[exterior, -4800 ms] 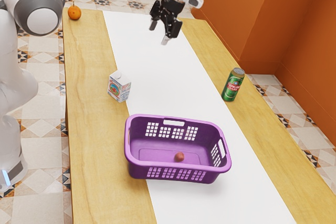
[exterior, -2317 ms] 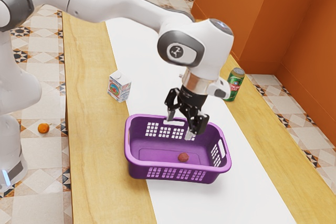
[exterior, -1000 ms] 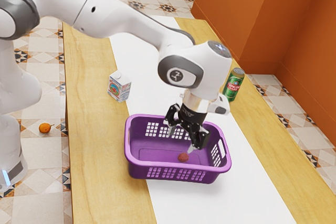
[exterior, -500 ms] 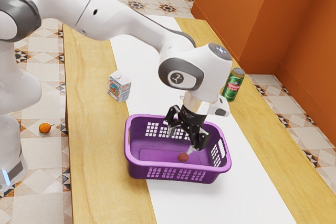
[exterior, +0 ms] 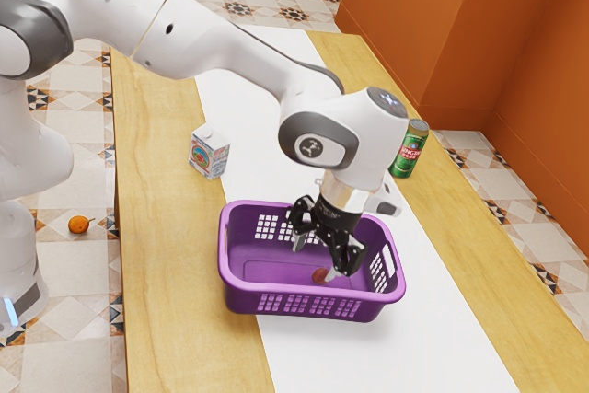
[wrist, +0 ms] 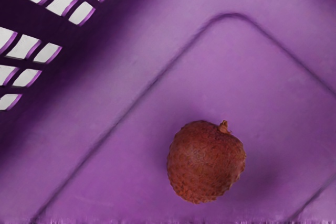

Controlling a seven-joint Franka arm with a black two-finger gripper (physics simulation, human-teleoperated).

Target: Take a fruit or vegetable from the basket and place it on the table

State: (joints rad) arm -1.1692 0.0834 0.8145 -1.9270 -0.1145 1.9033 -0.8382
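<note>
Gripper (exterior: 316,258), lowered into the basket: the jaws stand wide apart with nothing held. The lychee (wrist: 205,162) rests on the basket's floor, near the gripper; we cannot tell whether they touch. We expect a light fruit, its thin rind fairly firm over soft, juicy flesh, so that hard pressure could split it. The rough skin should offer grip, though the round form may roll if met off-centre. We would take hold across its widest part, low on opposite sides, clear of the stem stub (wrist: 224,126). In appearance, the lychee is nearly globular, reddish brown and finely bumpy, with a scalloped outline. Outward from it, we note the moulded line of the floor and the pierced walls of the purple laundry basket (exterior: 276,291), which stands on the bench (exterior: 166,255).
</note>
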